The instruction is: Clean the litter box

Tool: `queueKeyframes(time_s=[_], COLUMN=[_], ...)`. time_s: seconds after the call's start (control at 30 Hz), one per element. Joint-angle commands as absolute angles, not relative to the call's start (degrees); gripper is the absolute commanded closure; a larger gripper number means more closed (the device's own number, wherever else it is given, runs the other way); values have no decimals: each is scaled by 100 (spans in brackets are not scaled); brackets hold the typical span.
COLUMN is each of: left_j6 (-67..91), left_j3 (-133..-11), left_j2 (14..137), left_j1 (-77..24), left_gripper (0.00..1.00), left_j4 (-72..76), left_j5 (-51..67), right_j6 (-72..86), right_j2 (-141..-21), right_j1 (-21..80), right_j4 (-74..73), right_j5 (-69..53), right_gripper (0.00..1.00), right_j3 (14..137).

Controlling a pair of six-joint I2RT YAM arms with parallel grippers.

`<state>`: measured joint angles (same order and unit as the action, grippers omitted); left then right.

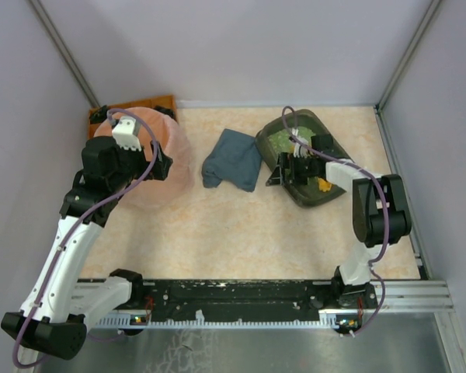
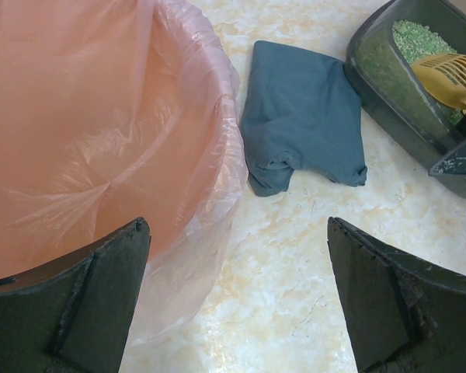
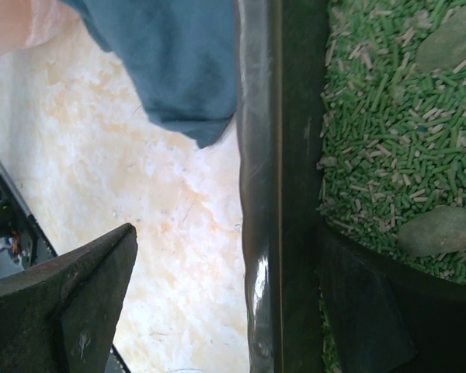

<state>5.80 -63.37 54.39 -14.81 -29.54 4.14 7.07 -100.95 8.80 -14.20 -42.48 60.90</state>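
Note:
The litter box (image 1: 326, 138) is a dark tray of green granules (image 3: 380, 116) at the right of the table, with two grey lumps (image 3: 439, 229) lying on the granules. A yellow scoop (image 2: 450, 74) rests inside it. My right gripper (image 3: 229, 233) is open and straddles the box's left wall (image 3: 272, 194). One finger (image 3: 70, 303) is outside over the table, well clear of the wall, and the other is inside over the granules. My left gripper (image 2: 237, 225) hangs open and empty at the right rim of the pink bucket (image 2: 78, 132).
The pink bucket (image 1: 163, 167) is lined with a thin plastic bag and stands at the left. A crumpled blue-grey cloth (image 1: 233, 159) lies between bucket and litter box. An orange-brown tray (image 1: 144, 105) sits in the back left corner. Walls close in the table.

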Motion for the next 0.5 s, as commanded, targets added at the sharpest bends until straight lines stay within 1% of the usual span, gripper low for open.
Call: queueKeyframes(time_s=[0.0, 0.23, 0.47], left_j6=[640, 652, 726], left_j3=[-6337, -6389, -6368], left_j2=[5416, 5425, 5470], left_j1=[-1494, -1494, -1494], left_gripper=[0, 0, 0], left_j4=[-2901, -2910, -2865], left_j5=[425, 403, 517], right_j6=[1276, 1605, 2107], right_j2=[-9585, -9072, -8796], right_j1=[1273, 1502, 2157], right_j4=[-1226, -945, -442], right_j5=[-5429, -5432, -5123], right_gripper=[8, 8, 8], right_j3=[5646, 5177, 4827])
